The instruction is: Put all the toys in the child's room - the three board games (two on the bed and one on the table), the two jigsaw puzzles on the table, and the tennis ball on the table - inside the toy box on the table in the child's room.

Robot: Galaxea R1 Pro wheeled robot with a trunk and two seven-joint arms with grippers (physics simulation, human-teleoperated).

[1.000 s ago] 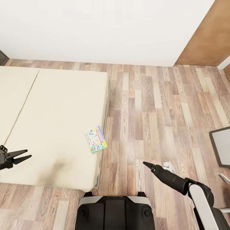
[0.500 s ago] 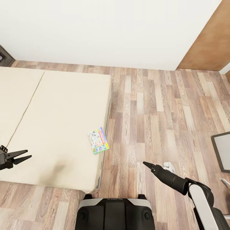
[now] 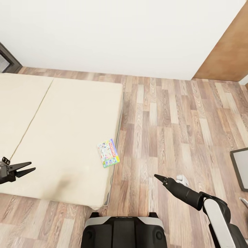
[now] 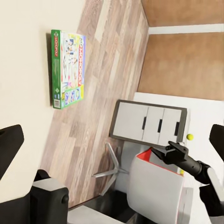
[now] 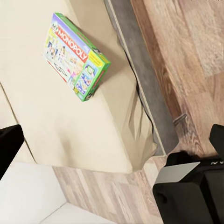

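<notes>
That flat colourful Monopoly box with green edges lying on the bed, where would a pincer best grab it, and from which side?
Probably from the floor side: the flat colourful Monopoly box with green edges lies flat near the edge of the cream-covered bed, so its thin green long edges are the part to pinch, across the narrow width. The open left pincer hovers over the bed.

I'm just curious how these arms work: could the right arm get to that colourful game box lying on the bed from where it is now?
Probably yes: the board game lies flat by the bed edge nearest the right gripper, with nothing between them.
</notes>
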